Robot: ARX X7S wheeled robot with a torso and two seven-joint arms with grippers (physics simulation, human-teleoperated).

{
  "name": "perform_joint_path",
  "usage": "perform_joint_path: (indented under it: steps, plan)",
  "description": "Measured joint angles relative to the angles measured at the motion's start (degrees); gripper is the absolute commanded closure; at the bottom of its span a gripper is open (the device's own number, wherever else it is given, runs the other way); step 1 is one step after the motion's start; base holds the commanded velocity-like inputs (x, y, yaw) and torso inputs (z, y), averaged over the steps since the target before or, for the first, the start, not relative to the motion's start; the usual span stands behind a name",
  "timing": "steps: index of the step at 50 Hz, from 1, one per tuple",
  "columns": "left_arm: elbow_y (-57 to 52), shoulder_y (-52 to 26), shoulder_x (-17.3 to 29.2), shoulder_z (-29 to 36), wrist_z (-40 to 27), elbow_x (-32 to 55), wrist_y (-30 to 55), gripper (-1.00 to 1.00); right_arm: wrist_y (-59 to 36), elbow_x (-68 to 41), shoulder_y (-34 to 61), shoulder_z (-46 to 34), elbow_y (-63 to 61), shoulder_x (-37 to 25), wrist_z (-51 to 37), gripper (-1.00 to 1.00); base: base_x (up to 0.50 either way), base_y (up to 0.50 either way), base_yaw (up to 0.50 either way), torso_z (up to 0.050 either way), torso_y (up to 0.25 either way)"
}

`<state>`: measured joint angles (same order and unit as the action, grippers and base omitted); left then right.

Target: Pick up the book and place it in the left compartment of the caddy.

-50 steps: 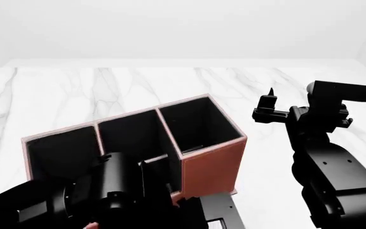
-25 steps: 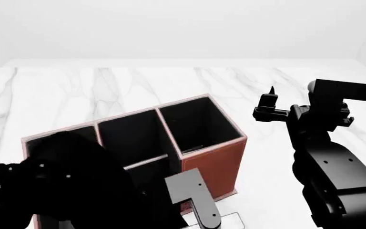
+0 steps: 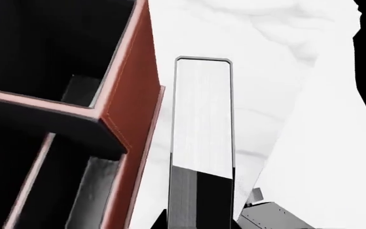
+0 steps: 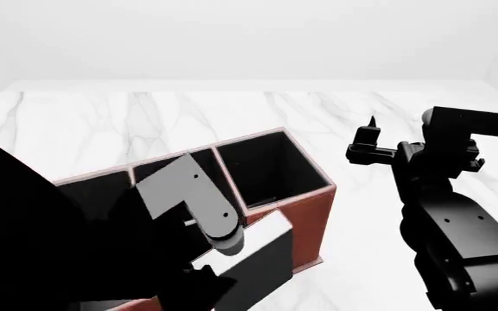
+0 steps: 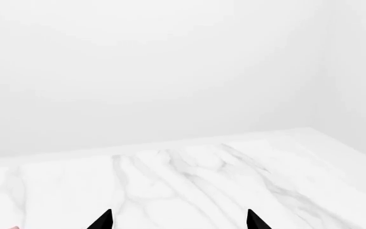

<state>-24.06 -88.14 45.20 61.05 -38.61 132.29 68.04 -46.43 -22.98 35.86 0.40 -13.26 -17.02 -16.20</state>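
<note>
Left wrist view: left end effector (image 3: 199,210) grasping book (image 3: 202,119), white striated page edges, beside leathery caddy (image 3: 129,95); right end effector (image 5: 179,220) spread.

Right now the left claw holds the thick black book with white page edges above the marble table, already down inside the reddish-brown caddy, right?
Not quite. The left wrist view shows the thick black book with white page edges outside the reddish-brown caddy, beside its outer wall, above the marble table. The left claw itself is partly in view.

A bare simulated room, not a real home or office: a white grey-veined marble counter (image 4: 231,116) runs to blank white walls behind the reddish-brown, black-lined caddy (image 4: 305,223).
</note>
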Motion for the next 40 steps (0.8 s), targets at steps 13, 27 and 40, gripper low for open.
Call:
perform_joint_path:
  steps: [13, 27, 40]
  plan:
    - [-0.91, -8.28, 7.74, -0.16, -14.40, 13.13, -12.22, 1.00, -0.14, -0.30, 0.24, 0.00, -0.05, -0.13, -0.30, -1.00, 0.00, 0.00, 0.00, 0.000, 0.001]
    - [-2.73, -14.74, 11.67, -0.91, -28.28, 22.19, -27.26, 1.00, -0.31, -0.62, 0.36, -0.27, -0.29, -0.14, -0.60, -1.00, 0.00, 0.00, 0.00, 0.000, 0.001]
    - [0.97, -18.23, 10.19, 2.88, -42.79, 18.94, -37.95, 1.00, -0.57, -1.05, 0.46, -0.47, -0.57, -0.15, -0.81, -1.00, 0.00, 0.00, 0.00, 0.000, 0.002]
